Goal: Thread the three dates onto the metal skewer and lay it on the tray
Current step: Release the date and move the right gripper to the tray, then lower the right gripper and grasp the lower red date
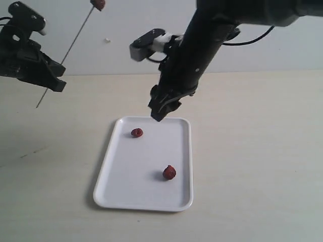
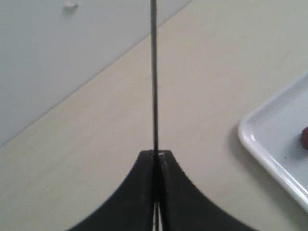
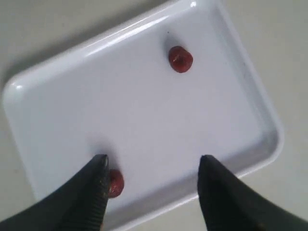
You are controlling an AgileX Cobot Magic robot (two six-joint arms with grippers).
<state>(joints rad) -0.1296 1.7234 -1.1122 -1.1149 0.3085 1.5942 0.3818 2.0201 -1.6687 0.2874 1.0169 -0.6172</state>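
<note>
Two dates [image 1: 169,172] wait on the tray [image 1: 146,194], the far date [image 1: 137,132] just outside the half-open right tool [image 1: 160,113], off toward the left arm, where the left tool [image 2: 156,155] clamps the slanted skewer [image 2: 154,72] bearing the third date [image 1: 98,4].

The white tray [image 1: 144,194] lies flat on the pale beige table [image 1: 252,151].

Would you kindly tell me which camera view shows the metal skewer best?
The exterior view: the metal skewer appears nearly whole, one date threaded. Left wrist shows only a stretch; right wrist, none.
</note>
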